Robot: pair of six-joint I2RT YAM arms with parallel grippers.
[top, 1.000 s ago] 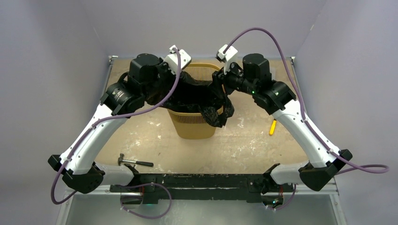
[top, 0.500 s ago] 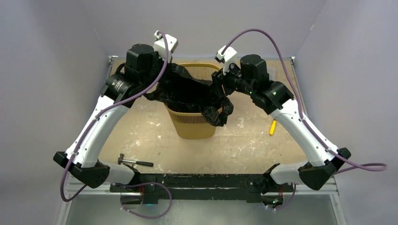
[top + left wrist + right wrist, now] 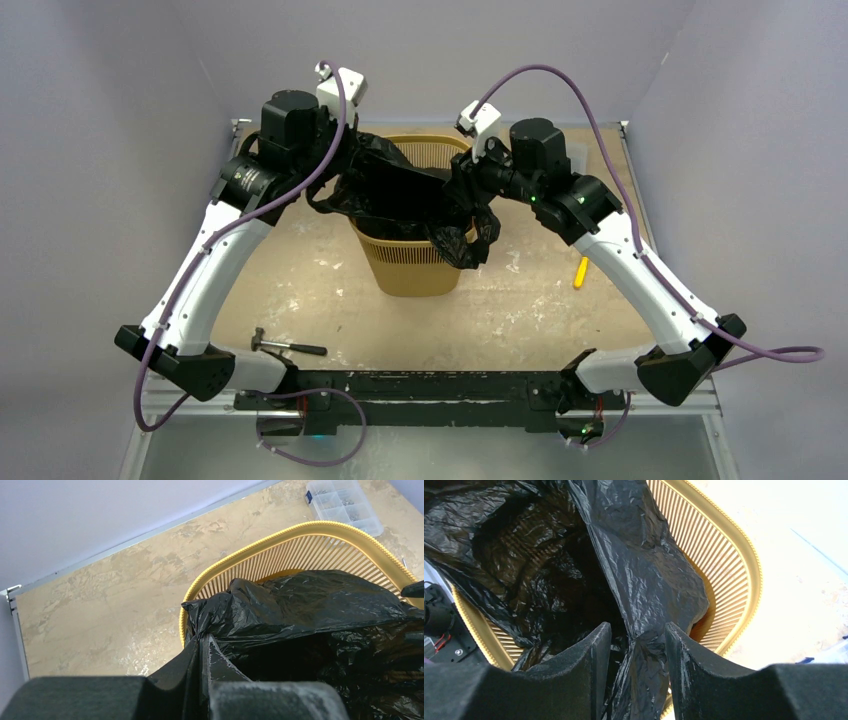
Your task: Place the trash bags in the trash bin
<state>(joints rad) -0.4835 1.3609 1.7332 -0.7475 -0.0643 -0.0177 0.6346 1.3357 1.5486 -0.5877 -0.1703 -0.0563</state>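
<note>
Top external: my arms hide both claws. Black trash bag (image 3: 410,195) hangs half inside yellow mesh bin (image 3: 410,270). Left claw (image 3: 201,652) clamped on film; right claw (image 3: 638,630) straddles a fold, grip unclear. Hammer (image 3: 288,345) on bench (image 3: 520,310).

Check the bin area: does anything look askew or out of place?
The black bag sits unevenly on the yellow bin: one bunched part hangs outside its near right rim. A hammer and a small yellow object lie loose on the table.
</note>
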